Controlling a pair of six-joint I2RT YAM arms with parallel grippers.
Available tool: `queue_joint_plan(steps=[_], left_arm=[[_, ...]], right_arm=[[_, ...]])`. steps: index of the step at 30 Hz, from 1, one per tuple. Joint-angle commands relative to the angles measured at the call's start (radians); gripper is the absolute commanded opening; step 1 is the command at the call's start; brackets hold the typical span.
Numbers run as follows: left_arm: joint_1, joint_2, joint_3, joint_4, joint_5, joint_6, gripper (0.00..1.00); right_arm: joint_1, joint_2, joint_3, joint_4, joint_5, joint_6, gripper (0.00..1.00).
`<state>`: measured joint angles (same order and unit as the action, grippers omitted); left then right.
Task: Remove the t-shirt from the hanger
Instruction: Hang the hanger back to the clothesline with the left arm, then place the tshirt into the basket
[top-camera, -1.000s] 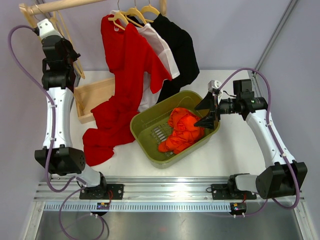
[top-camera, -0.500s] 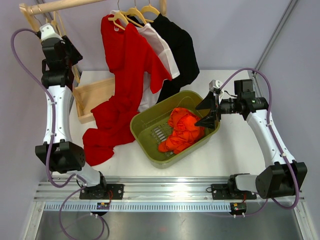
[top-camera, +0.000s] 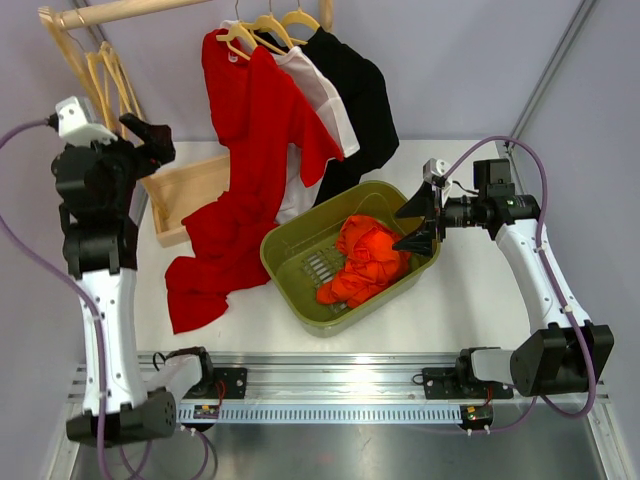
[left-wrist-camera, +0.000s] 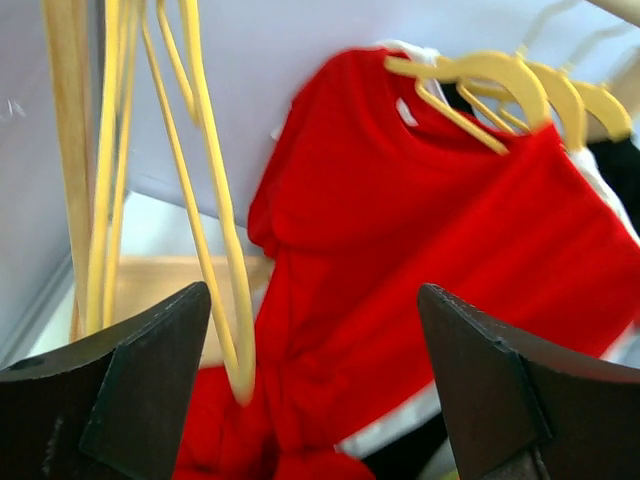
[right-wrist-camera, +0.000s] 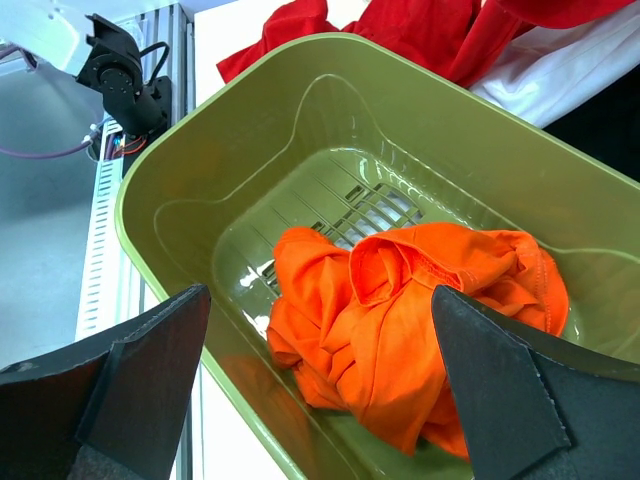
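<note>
From above we see the red t-shirt (top-camera: 255, 130) on its yellow hanger (top-camera: 240, 38) at 12 o'clock, another red t-shirt lying on the table (top-camera: 470, 300) toward 8 o'clock. Our wrist views add the jaws: the left gripper (left-wrist-camera: 312, 300) gapes empty facing the hanging shirt, and the right gripper (right-wrist-camera: 320, 295) gapes empty above the orange shirt (right-wrist-camera: 420, 300) in the green basket (right-wrist-camera: 200, 100).

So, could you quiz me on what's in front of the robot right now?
1. True or false: both red t-shirts are already off their yellow hangers.
2. What lies in the green basket? A) an orange garment B) a black t-shirt C) nothing
3. How many t-shirts hang from the wooden rail?

Key: 1 false; 2 A; 3 three.
</note>
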<state>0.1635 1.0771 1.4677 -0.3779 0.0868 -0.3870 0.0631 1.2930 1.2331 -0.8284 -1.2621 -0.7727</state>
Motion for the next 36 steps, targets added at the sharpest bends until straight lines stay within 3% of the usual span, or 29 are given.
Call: queue_joint_plan(steps=[1,8,12,17,21,27,31,34,36], left_arm=[[0.007,-0.161,-0.139,0.002,0.082,-0.013,0.88],[0.007,-0.434,-0.476,-0.116,0.203,-0.019,0.91],[0.005,-0.505,-0.679,-0.121,0.264,-0.067,0.91],[0.005,-0.477,-0.868,0.005,0.286,-0.179,0.95],[0.004,-0.369,-0.961,0.176,0.245,-0.315,0.99],[-0.07,-0.071,-0.955,0.332,0.2,-0.365,0.99],[-0.21,0.163,-0.85,0.303,0.034,-0.369,0.99],[-0.26,0.277,-0.734,0.158,-0.176,-0.421,0.99],[-0.28,0.357,-0.704,0.126,-0.222,-0.449,0.98]], right_arm=[[-0.016,-0.009,-0.001,-0.001,-0.014,-0.031,0.99],[-0.028,0.0,0.0,-0.011,0.017,-0.05,0.99],[-0.045,0.002,0.002,-0.012,0.017,-0.048,0.99],[-0.055,0.006,-0.003,-0.002,0.013,-0.036,0.99],[-0.088,0.015,-0.006,0.003,0.012,-0.03,0.99],[-0.094,0.031,-0.011,0.012,0.017,-0.022,0.99],[-0.095,0.04,-0.012,0.012,0.02,-0.022,1.0],[-0.1,0.042,-0.014,0.014,0.02,-0.022,0.99],[-0.105,0.04,-0.014,0.015,0.02,-0.022,0.99]])
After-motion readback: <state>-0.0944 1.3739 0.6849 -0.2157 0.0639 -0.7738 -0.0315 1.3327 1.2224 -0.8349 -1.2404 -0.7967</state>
